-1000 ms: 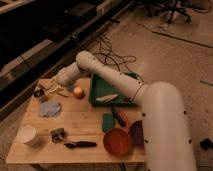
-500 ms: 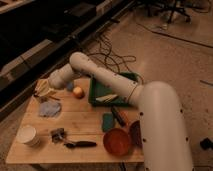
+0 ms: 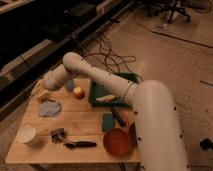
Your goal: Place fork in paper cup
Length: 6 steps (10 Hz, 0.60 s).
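camera view: a green tray (image 3: pixel 131 77) sits at the back of a wooden table (image 3: pixel 85 126). the white arm reaches over the tray's left edge, and the gripper (image 3: pixel 40 92) hangs well to the left of the tray, over the table's back left corner. the fork (image 3: pixel 45 95), a pale slender strip, shows right at the gripper; i cannot tell how far the hand is open or whether it has hold of the fork. the paper cup (image 3: pixel 27 135) stands upright far left and forward of the tray. just left of the tray sits a round fruit (image 3: pixel 78 92), further left a blue cloth (image 3: pixel 50 108). forward of the tray are a red bowl (image 3: pixel 119 141) and a black-handled tool (image 3: pixel 81 144).
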Available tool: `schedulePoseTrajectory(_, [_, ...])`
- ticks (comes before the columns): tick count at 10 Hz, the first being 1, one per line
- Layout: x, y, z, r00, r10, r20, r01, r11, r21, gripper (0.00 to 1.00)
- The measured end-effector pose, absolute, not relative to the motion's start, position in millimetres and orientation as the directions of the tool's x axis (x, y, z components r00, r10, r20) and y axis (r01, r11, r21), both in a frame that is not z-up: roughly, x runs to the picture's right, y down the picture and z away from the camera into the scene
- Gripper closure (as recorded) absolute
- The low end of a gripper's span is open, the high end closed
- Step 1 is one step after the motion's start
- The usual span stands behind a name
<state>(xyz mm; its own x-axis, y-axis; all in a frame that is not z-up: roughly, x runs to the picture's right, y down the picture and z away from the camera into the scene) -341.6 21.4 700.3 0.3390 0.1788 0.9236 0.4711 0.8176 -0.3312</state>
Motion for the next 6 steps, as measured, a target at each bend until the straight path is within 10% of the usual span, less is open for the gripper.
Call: schedulePoseTrajectory(6, [-342.9, 24.2, 698.9, 0.348, 0.163, 0.923, 0.481, 0.814, -0.325, 1.00])
